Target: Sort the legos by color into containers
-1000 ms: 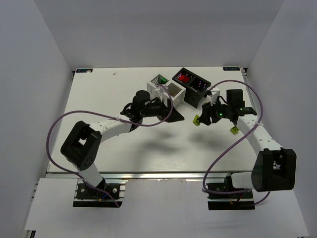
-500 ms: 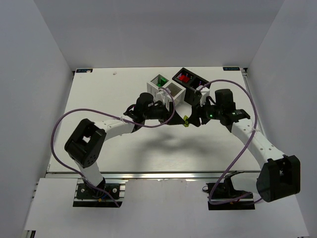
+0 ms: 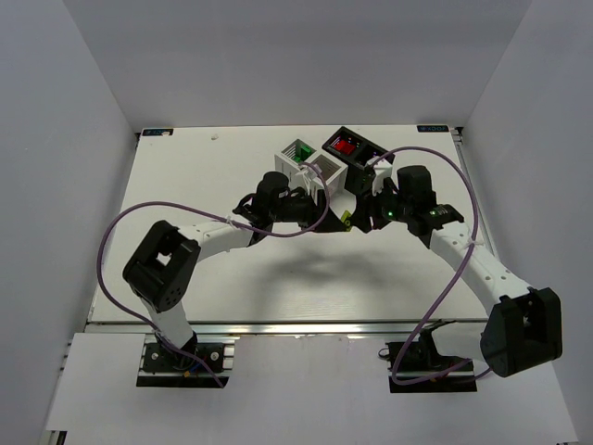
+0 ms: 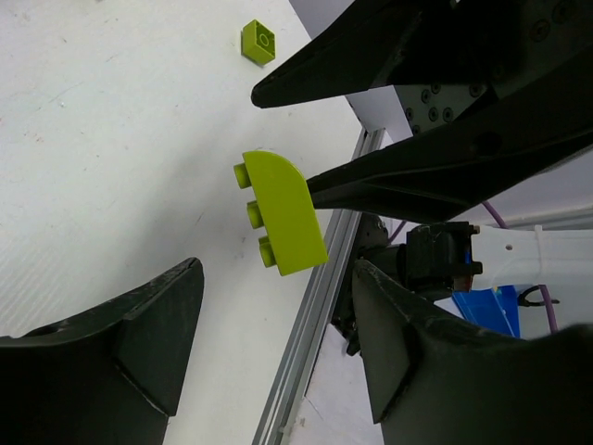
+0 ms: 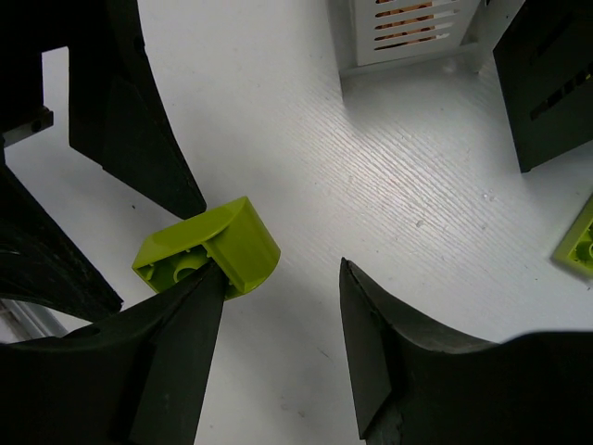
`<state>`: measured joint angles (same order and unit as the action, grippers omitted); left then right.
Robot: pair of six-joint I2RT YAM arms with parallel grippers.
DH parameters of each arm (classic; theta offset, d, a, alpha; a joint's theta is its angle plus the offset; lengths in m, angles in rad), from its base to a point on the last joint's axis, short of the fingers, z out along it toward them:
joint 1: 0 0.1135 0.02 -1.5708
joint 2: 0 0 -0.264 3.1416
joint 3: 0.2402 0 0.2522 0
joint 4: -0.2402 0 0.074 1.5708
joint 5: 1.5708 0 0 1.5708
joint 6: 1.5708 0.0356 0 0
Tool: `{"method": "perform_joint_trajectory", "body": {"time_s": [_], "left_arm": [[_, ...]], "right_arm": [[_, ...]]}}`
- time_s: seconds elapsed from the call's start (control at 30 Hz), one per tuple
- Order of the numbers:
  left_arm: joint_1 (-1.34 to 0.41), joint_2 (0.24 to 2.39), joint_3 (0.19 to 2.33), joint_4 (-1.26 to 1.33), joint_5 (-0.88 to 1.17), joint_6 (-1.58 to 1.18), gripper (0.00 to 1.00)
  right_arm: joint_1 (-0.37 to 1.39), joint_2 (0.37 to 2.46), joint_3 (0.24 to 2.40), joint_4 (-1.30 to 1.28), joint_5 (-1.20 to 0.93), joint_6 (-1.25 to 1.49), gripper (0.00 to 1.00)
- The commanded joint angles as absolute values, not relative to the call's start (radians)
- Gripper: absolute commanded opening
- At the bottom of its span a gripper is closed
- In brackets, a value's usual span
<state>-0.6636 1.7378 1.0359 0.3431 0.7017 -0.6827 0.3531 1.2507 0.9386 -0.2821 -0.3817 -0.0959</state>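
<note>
Partly sorted: green pieces sit in the white bin (image 3: pixel 315 159) and red in the black bin (image 3: pixel 350 131), but the yellow-green bricks are not yet binned.
From the left, the left gripper (image 4: pixel 276 287) reaches in high, jaws wide and empty. Just ahead, the curved yellow-green brick (image 4: pixel 281 213) is up off the table, touching one finger of the facing right gripper (image 5: pixel 283 278), whose wide jaws clamp nothing. A second yellow-green brick (image 4: pixel 258 42) lies well apart.

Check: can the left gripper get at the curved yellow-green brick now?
Probably yes: the brick lies just ahead of the left gripper's open jaws, though the right gripper crowds it.
</note>
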Motion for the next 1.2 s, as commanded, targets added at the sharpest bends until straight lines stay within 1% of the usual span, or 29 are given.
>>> {"method": "perform_joint_trajectory", "body": {"time_s": [0.0,0.07,0.47,0.8,0.93,1.1,1.13,1.17], "left_arm": [[-0.672,1.753,1.071,0.336,0.732,-0.692,0.73],[-0.672,1.761,1.074,0.337,0.736,-0.698,0.71],[-0.672,1.759,1.077,0.334,0.733,-0.703,0.65],[-0.672,1.767,1.081,0.341,0.741,-0.712,0.56],[-0.672,1.772,1.083,0.344,0.746,-0.716,0.46],[-0.672,1.778,1.085,0.342,0.753,-0.721,0.37],[-0.672,1.779,1.085,0.342,0.755,-0.721,0.35],[-0.672,1.781,1.086,0.342,0.755,-0.721,0.3]], "right_arm": [[0.368,1.262,0.939,-0.235,-0.359,-0.064,0.58],[0.373,1.27,0.94,-0.23,-0.354,-0.058,0.58],[0.41,1.284,0.92,-0.203,-0.313,-0.045,0.57],[0.433,1.296,0.914,-0.189,-0.273,-0.044,0.57],[0.434,1.289,0.905,-0.183,-0.264,-0.044,0.56],[0.434,1.287,0.9,-0.176,-0.262,-0.043,0.57],[0.434,1.284,0.902,-0.178,-0.265,-0.043,0.57],[0.434,1.284,0.9,-0.178,-0.265,-0.044,0.57]]}}
